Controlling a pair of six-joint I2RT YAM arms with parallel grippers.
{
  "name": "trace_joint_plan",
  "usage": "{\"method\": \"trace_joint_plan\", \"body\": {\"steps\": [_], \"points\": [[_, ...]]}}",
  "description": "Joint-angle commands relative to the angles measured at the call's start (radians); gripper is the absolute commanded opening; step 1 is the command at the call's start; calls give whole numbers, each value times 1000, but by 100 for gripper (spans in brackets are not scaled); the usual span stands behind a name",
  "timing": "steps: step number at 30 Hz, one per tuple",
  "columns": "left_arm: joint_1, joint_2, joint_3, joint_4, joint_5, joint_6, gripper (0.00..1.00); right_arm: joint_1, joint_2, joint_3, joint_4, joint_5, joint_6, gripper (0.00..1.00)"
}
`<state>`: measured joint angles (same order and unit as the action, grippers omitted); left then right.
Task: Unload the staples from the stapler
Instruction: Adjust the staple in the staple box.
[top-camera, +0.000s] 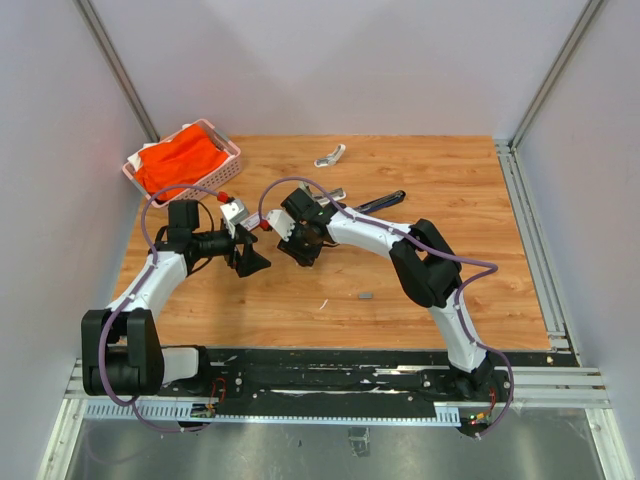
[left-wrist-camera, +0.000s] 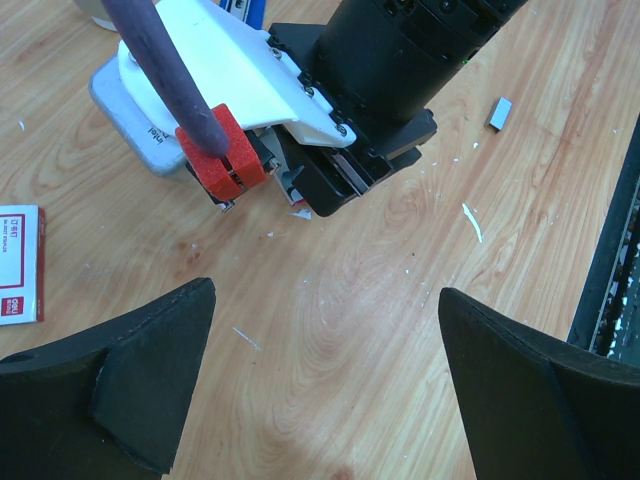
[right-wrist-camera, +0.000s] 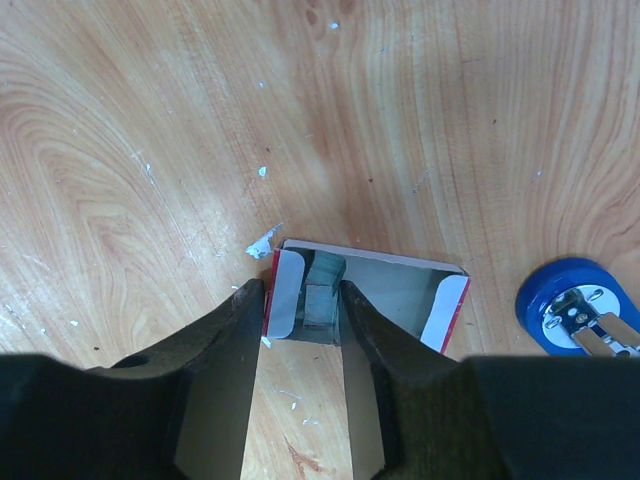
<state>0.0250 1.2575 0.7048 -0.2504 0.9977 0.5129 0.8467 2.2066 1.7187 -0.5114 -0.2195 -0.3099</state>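
The right wrist view looks down into an open white-and-red staple box (right-wrist-camera: 400, 290) lying on the wood. A grey stack of staples (right-wrist-camera: 322, 295) sits at its left end. My right gripper (right-wrist-camera: 300, 290) straddles that end. One fingertip is just outside the red wall and the other is inside against the stack, with the jaws narrow but still apart. The stapler's blue end (right-wrist-camera: 570, 305) shows at the right, and its black arm (top-camera: 385, 200) lies beyond the right arm. A short loose staple strip (top-camera: 365, 296) lies on the table. My left gripper (left-wrist-camera: 325, 340) hovers wide open over bare wood.
A pink basket (top-camera: 228, 150) with an orange cloth stands at the back left. A small white and red box sleeve (left-wrist-camera: 18, 262) lies at the left of the left wrist view. A pale curved piece (top-camera: 330, 155) lies near the back. The two wrists are close together.
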Motion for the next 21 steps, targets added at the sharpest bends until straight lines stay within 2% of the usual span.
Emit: {"method": "trace_joint_plan", "body": {"steps": [1, 3, 14, 18, 21], "points": [[12, -7, -4, -7, 21, 13, 98, 14, 2, 11, -23, 14, 6, 35], [12, -7, -3, -7, 21, 14, 98, 14, 1, 12, -23, 14, 4, 32], [12, -7, -4, -8, 22, 15, 98, 14, -1, 16, -22, 15, 4, 33], [11, -7, -3, -9, 22, 15, 98, 14, -12, 26, -24, 25, -7, 50], [12, -4, -4, -9, 23, 15, 98, 14, -31, 40, -27, 25, -20, 54]]}}
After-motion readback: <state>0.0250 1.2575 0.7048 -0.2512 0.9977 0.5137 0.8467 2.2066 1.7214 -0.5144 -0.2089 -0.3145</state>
